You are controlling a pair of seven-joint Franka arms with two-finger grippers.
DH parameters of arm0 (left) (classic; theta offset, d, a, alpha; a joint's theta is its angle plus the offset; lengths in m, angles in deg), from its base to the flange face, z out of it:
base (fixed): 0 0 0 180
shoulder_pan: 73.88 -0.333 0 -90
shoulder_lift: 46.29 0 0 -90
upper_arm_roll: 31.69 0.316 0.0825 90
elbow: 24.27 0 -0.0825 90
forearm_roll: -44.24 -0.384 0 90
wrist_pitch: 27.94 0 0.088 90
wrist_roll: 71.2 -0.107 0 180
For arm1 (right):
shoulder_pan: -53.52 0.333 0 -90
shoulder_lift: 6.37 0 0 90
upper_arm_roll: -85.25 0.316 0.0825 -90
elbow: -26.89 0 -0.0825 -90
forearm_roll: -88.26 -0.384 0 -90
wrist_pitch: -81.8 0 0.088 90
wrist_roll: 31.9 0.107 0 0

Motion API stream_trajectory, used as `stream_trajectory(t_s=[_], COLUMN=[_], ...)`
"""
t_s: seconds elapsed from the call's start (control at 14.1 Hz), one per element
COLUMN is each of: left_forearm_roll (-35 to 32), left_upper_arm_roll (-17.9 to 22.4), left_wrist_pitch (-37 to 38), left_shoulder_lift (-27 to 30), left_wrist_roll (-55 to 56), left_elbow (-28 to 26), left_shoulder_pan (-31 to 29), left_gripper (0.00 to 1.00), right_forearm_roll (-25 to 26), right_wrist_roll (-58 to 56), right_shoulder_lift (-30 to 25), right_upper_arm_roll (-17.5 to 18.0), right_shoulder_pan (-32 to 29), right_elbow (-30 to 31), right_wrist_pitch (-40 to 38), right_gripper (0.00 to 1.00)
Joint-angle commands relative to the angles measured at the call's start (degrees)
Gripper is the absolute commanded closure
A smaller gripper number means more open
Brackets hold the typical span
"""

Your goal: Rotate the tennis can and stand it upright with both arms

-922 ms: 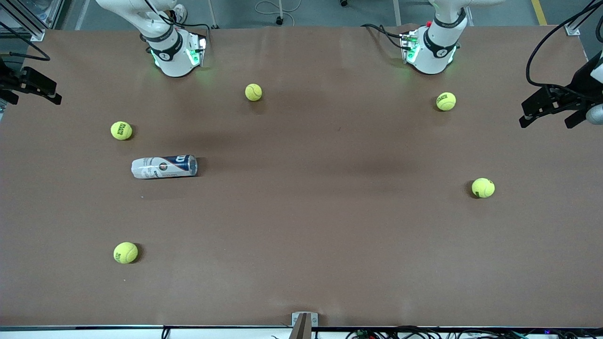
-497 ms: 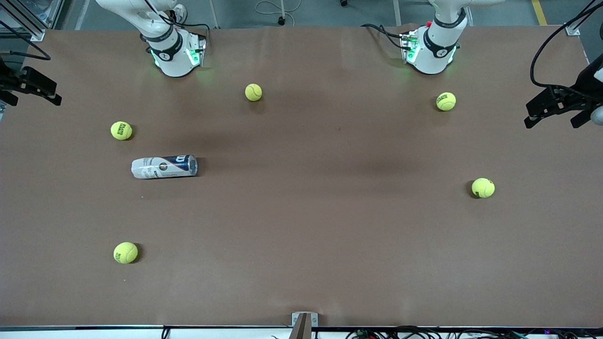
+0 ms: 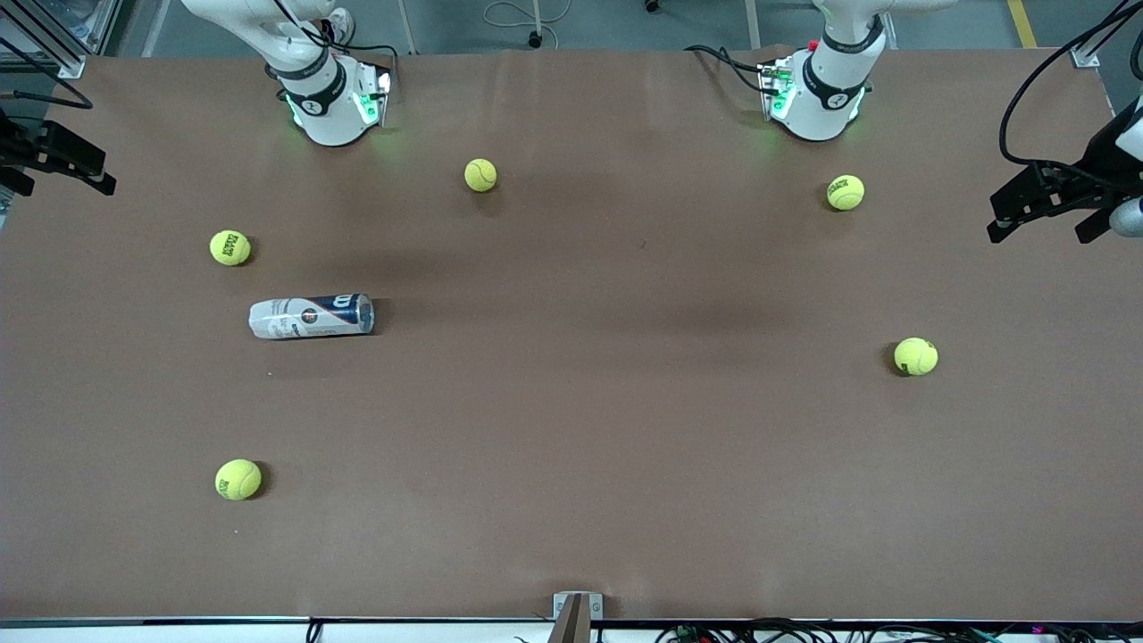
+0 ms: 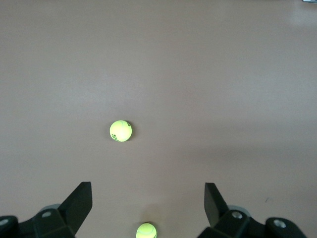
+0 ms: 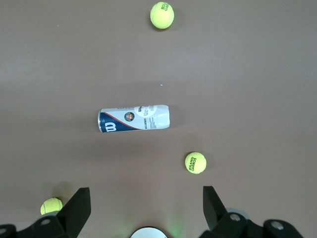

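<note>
The tennis can (image 3: pixel 311 316) lies on its side on the brown table toward the right arm's end, its dark-blue end pointing toward the table's middle. It also shows in the right wrist view (image 5: pixel 134 118). My right gripper (image 3: pixel 62 179) is open and empty, high over the table's edge at its own end, well clear of the can; its jaws stand wide apart in the right wrist view (image 5: pixel 145 193). My left gripper (image 3: pixel 1038 234) is open and empty, high over the table's edge at the left arm's end (image 4: pixel 147 191). The can is out of the left wrist view.
Several yellow-green tennis balls lie scattered. One (image 3: pixel 230 247) is just farther from the front camera than the can, one (image 3: pixel 238 479) nearer, one (image 3: pixel 480 175) by the right arm's base. Two (image 3: pixel 845 192) (image 3: pixel 915 355) lie toward the left arm's end.
My left gripper drifted a little outward, then back. My right gripper shifted very slightly. The can and the balls have not moved.
</note>
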Motion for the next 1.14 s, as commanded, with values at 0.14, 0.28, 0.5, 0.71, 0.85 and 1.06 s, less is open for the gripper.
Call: stream_trajectory(t_s=[0.14, 0.28, 0.5, 0.71, 0.85, 1.06], left_forearm_roll=[-0.8, -0.8, -0.9, -0.9, -0.9, -0.9], left_upper_arm_roll=[-0.2, -0.3, -0.7, -0.7, -0.7, -0.7], left_wrist_pitch=[0.0, 0.0, 0.0, 0.0, 0.0, 0.0], left_shoulder_lift=[0.7, 0.7, 0.7, 0.7, 0.7, 0.7], left_wrist_roll=[0.3, 0.2, 0.2, 0.2, 0.2, 0.2], left_elbow=[-0.3, -0.4, -0.4, -0.4, -0.3, -0.4], left_shoulder_pan=[0.1, 0.1, 0.1, 0.0, 0.0, 0.0], left_gripper=[0.00, 0.00, 0.00, 0.00, 0.00, 0.00], right_forearm_roll=[-0.4, 0.1, 4.5, 5.4, 4.8, 1.9], right_wrist_roll=[-0.6, -0.6, -0.6, 2.1, 17.7, 40.4], right_shoulder_lift=[1.5, 2.9, 5.0, 5.1, 6.3, 8.0], right_upper_arm_roll=[0.1, 0.0, -0.1, -0.2, -0.1, 0.2], right_shoulder_pan=[-2.0, -2.1, -2.1, -2.7, -2.8, -1.1], right_elbow=[-0.3, -0.3, -0.6, 0.0, 0.4, 0.5], right_wrist_pitch=[1.9, 2.6, 4.8, 4.7, 4.3, 4.2], right_gripper=[0.00, 0.00, 0.00, 0.00, 0.00, 0.00])
